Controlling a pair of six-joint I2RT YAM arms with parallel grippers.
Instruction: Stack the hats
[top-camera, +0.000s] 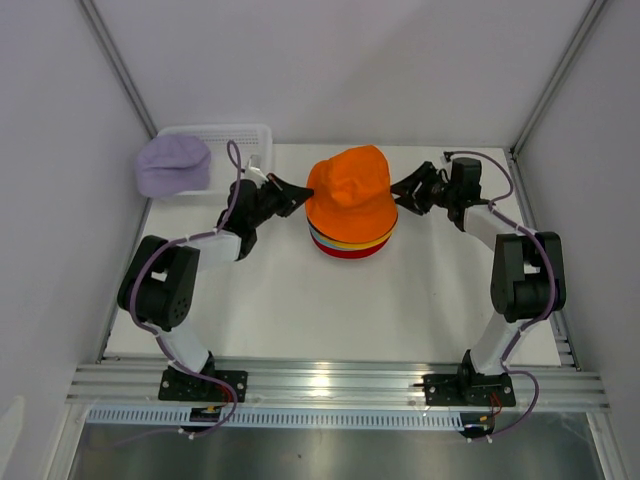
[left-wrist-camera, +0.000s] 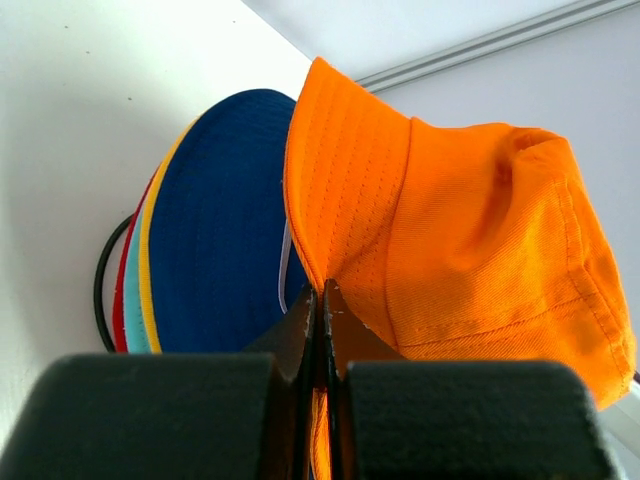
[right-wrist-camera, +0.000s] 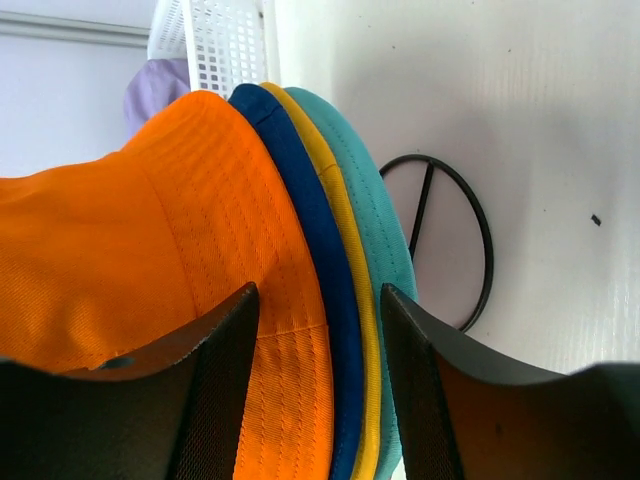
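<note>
On the table (top-camera: 300, 310) the stack (top-camera: 350, 243) of red, teal, yellow and navy hats sits mid-table over a wire frame (right-wrist-camera: 420, 210). The orange hat (top-camera: 350, 185) is draped on top, and its left brim is lifted clear of the navy one. The risk as I judge it is that a pull from one side alone would drag the orange hat askew or shove the soft stack off its frame. The lavender hat (top-camera: 172, 165) lies well apart at the far left, at the basket (top-camera: 240, 132) — not yet added. The left gripper (left-wrist-camera: 322, 295) has its fingers pressed together, pinching the orange brim's edge. The right gripper (right-wrist-camera: 318, 300) stands spread, with the opposite brim edge between its fingers — closing too deep could catch the navy brim too.
</note>
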